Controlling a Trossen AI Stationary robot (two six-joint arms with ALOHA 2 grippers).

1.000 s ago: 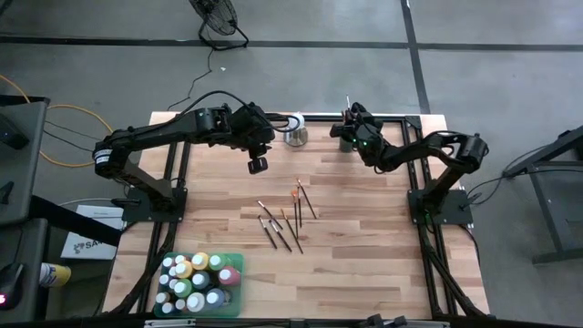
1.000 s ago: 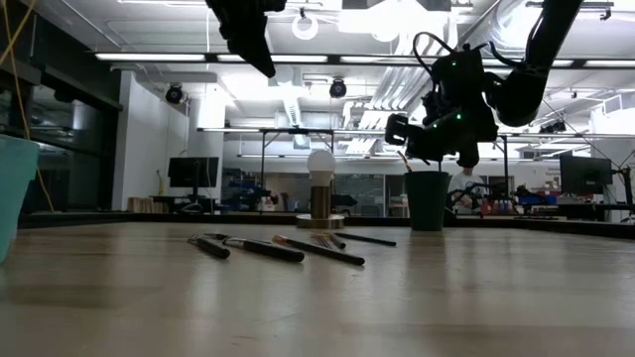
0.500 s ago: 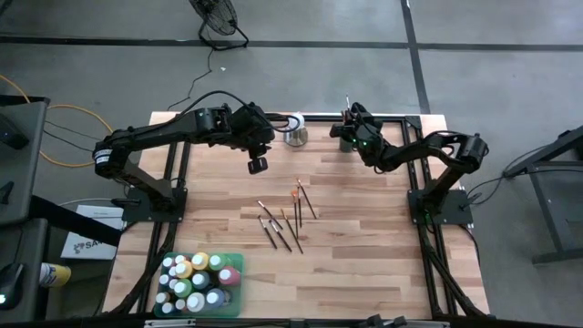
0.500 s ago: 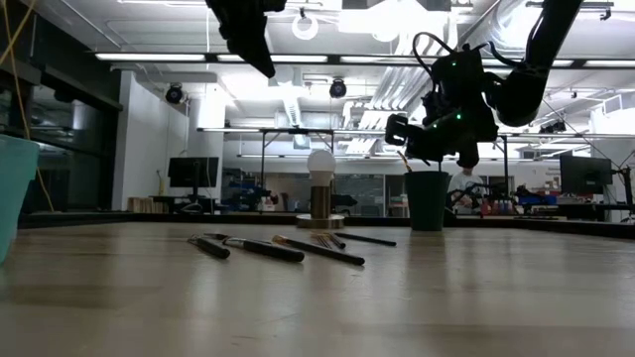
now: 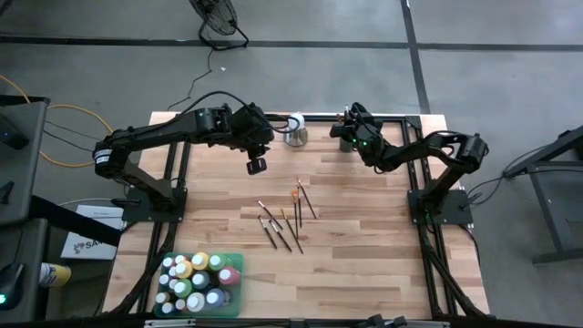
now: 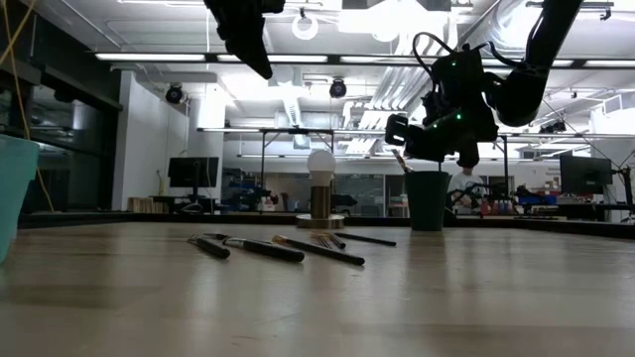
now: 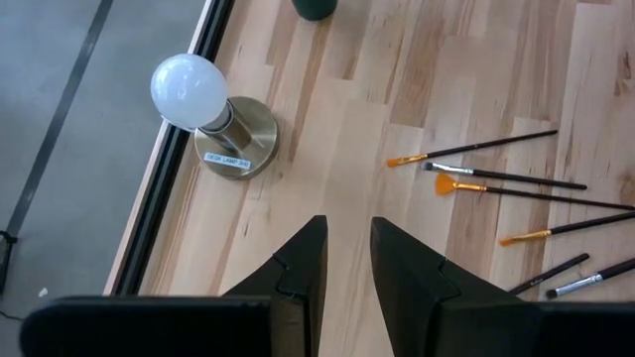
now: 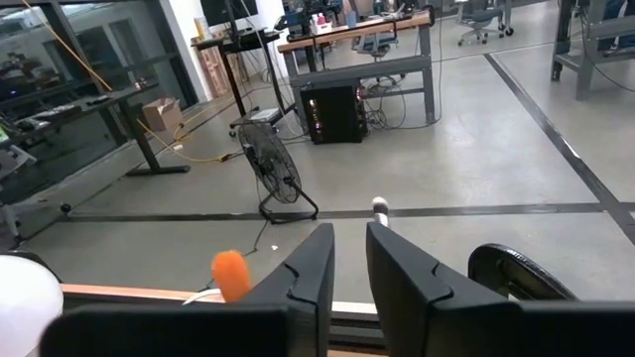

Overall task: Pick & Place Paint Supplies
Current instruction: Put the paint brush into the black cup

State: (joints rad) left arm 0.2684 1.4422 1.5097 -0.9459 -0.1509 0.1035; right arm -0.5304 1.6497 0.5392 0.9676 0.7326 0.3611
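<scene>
Several thin brushes point(image 5: 284, 221) lie loose mid-table, also in the low view point(image 6: 288, 248) and the left wrist view point(image 7: 496, 183). Paint bottles point(image 5: 196, 282) stand in a green bin point(image 5: 240, 273) at the near left. My left gripper point(image 5: 258, 167) hovers high above the table between the lamp and the brushes, part open and holding nothing point(image 7: 348, 226). My right gripper point(image 5: 350, 121) hangs just over the dark green cup point(image 5: 346, 143) at the far edge, opening around a brush point(image 8: 349, 233). An orange brush tip point(image 8: 230, 273) shows beside it. My right gripper has just let go of a thin brush near its pale upper end point(image 8: 380, 205), which pokes out just past the fingertips. The fingers reach level toward the table's far edge, across the brush. The brush slants down toward the cup point(image 6: 427, 200).
A white ball lamp on a metal base point(image 5: 294, 135) point(image 6: 320, 188) stands at the far edge, left of the cup. The teal bin wall point(image 6: 12, 193) rises at the near left. Bare wood lies around the brushes. A black frame rail runs along the far edge.
Both arms have kept still. In the high view, the brush end that stuck out beyond my right gripper toward the far edge now sticks out less. In the low view, the brush under that gripper has shifted slightly toward the lamp.
</scene>
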